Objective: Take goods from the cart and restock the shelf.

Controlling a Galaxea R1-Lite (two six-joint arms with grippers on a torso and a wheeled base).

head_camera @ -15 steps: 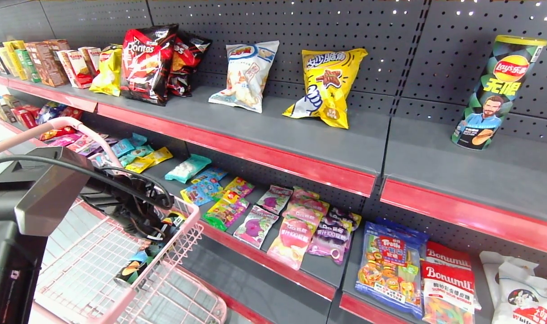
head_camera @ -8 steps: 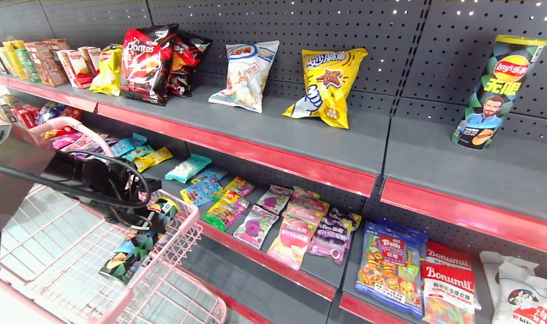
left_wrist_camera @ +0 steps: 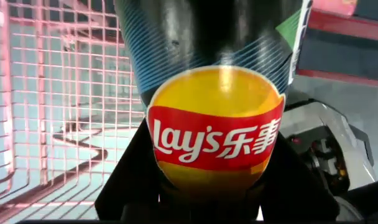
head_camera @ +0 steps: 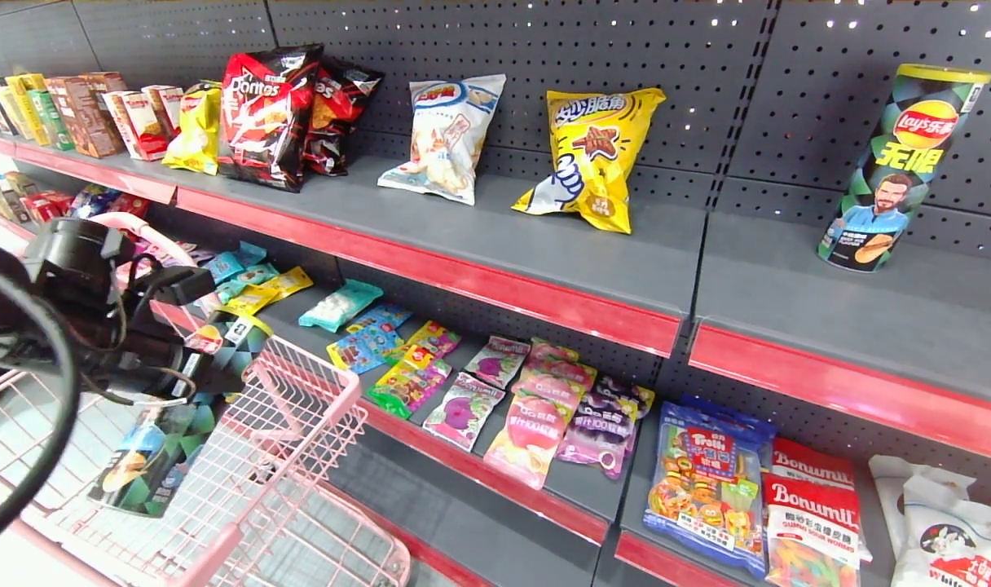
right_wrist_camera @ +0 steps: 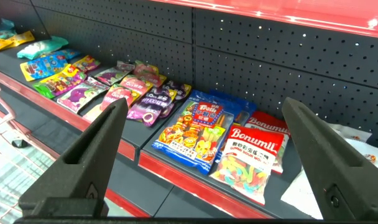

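The chip can (head_camera: 149, 456) is gripped near its top by the left end effector (head_camera: 206, 367), tilted over the cart (head_camera: 316, 383). The right end effector (right_wrist_camera: 204, 109) is wide open and empty. The can could be knocked on the cart rim, or slip while carried to the shelf (head_camera: 789, 302).

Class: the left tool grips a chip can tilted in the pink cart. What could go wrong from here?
The chip can tilts in the left tool, gripped above its middle; it might slip.
Its lower end sits over the cart and could snag the wire.
Shelving it might topple the standing can.
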